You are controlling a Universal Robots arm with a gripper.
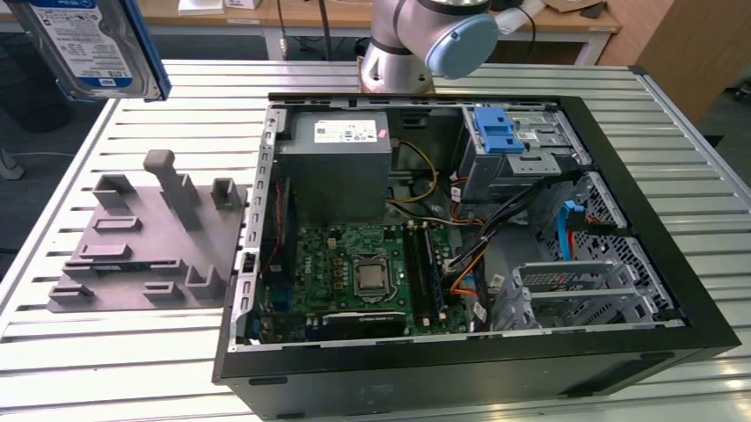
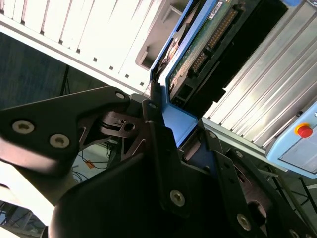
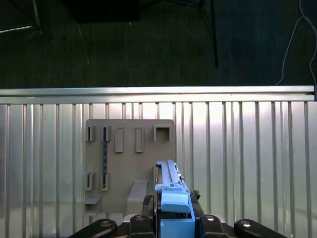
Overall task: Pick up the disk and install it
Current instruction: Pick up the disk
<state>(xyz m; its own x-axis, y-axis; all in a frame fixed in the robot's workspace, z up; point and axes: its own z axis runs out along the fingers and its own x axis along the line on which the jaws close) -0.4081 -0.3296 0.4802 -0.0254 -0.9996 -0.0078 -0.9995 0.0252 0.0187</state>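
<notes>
The gripper (image 2: 179, 118), clamped on the blue rail (image 2: 181, 130) at one end of the disk (image 1: 91, 46), holds it in the air above the part of the slatted metal surface (image 1: 118, 369) near the edge on the exterior view's left. In the exterior view the disk's white-and-blue label faces the camera and its long axis runs steeply up and down, with a blue rail along one long side. In the first wrist view the disk (image 3: 170, 181) is seen edge-on, pointing away from the gripper and down toward the surface. The second wrist view shows the disk's green circuit side (image 2: 198, 47) and the black fingers (image 2: 154, 124) pressed against the rail from both sides. Below the disk a grey holder (image 1: 141, 237) with upright pegs and slots lies flat on the surface close to that edge. Just beside it, across the middle of the surface and out toward the edge on the exterior view's right, an open black computer case (image 1: 470, 374) lies on its side. Inside it are a grey power-supply box (image 1: 340, 163), a green mainboard (image 1: 352, 272), loose cables (image 1: 470, 220) and a silver bay (image 1: 534, 163) with a blue latch (image 1: 499, 136). The arm (image 1: 423, 35) rises from the surface's far edge, behind the case.
</notes>
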